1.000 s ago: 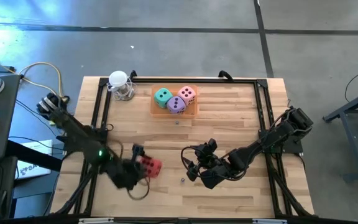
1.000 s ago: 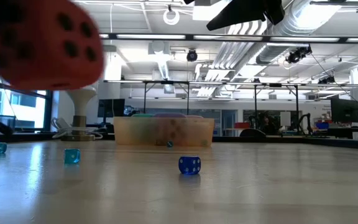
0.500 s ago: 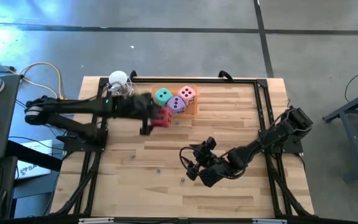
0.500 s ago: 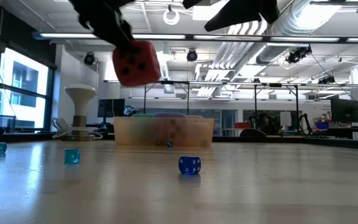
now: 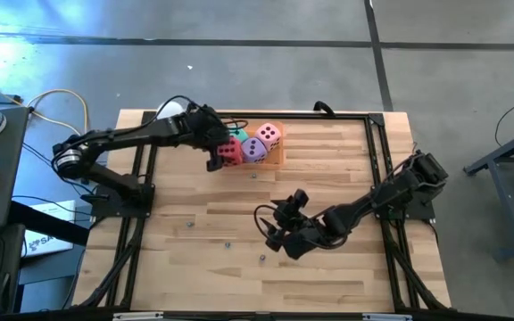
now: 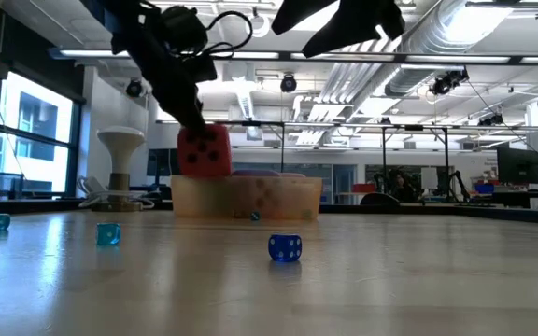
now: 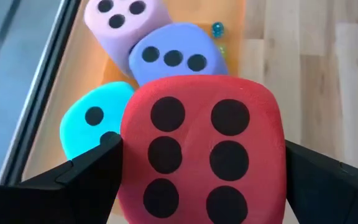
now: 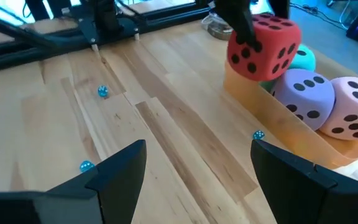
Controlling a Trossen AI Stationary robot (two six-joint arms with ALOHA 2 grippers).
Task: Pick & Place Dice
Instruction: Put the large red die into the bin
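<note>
The red die hangs over the left end of the orange tray at the table's far middle, with my left gripper shut on it. Three dice lie in the tray: pink, purple and teal, the teal one just beyond the red die. My right gripper hangs open and holds nothing above the table's middle, well short of the tray. My left gripper pinches the red die between its two fingers, one on each of two opposite sides. The six-pip face is turned toward the wrist. The fingers slant down from the table's left. The die hangs clear, just above the tray's left end.
Small blue dice lie scattered on the wood, one close to the tray's near wall. A white-topped stand is at the far left by the black frame rail. Bare wood lies between the tray and my right gripper.
My left gripper has swung from the table's near left toward the far edge, carrying the red die, and has rolled on the way. The die, held clear of the table throughout, now hangs over the tray's left end.
</note>
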